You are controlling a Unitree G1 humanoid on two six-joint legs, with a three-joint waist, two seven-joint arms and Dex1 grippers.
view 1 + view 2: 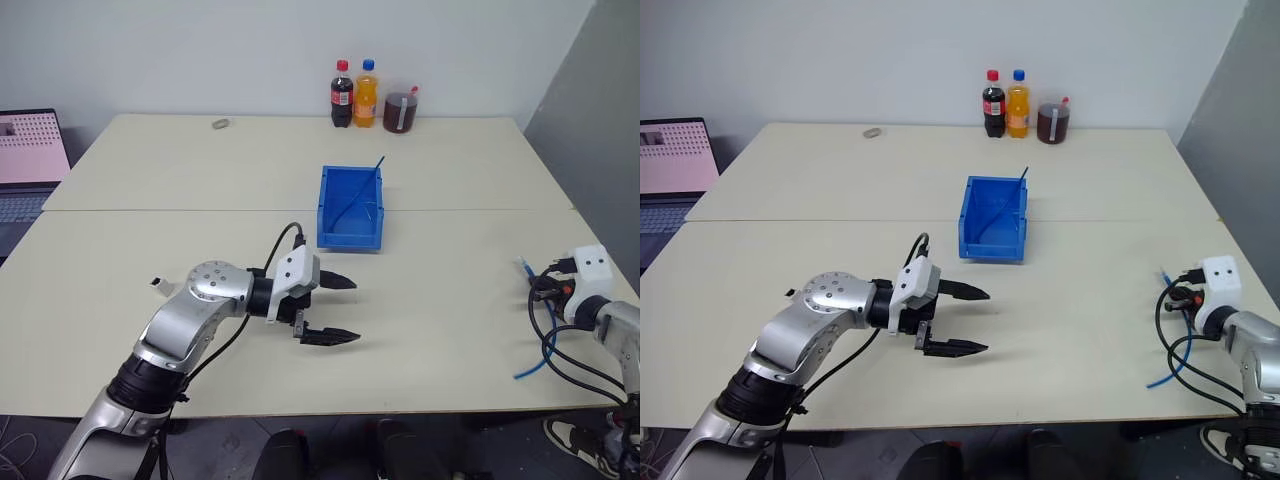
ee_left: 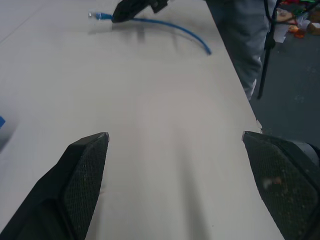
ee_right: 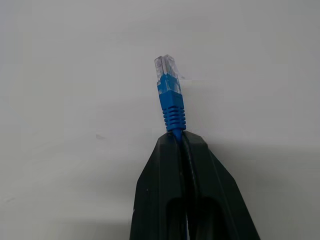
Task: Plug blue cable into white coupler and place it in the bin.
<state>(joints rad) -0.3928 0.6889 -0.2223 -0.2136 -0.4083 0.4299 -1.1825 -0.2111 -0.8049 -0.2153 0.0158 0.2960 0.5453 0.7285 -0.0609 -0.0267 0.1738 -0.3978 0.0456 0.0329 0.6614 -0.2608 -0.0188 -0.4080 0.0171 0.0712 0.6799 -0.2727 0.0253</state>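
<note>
Gripping now: my right claw (image 3: 176,137) is clamped shut on the blue cable (image 3: 171,102) just behind its clear plug, at the tabletop's (image 1: 440,300) near right edge.
Cable tail: I see it lying on the tabletop.
Left claw (image 1: 333,309): fingers spread wide, holding nothing, near centre.
Bin (image 1: 351,237): mid-tabletop, beyond my left claw.

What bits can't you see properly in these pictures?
The laptop: left eye view, cut off by the picture edge.
The small grey thing far across the table: left eye view, too small to name.
The blue cable: right wrist view, its length hidden behind the shut right pincer.
</note>
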